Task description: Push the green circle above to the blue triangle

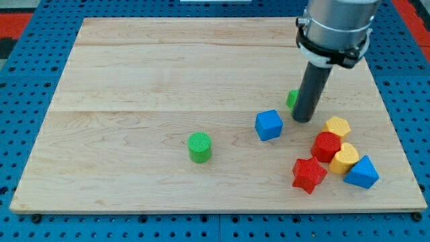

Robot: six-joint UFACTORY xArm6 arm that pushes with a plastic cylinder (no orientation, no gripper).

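Wooden board lay bare across the view's left, green circle stood alone there, blue cube between it and my tip, which held nothing, a green block half hidden behind, blue triangle near the right edge, crowded by red and yellow blocks.

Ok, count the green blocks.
2: green circle at lower centre; another green block left of my tip, mostly hidden behind the rod.

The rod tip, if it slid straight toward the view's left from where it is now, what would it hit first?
My tip sits in front of a partly hidden green block, so the blue cube would likely be met first. The blue cube lies lower-left, probably on that line, though depth is uncertain.
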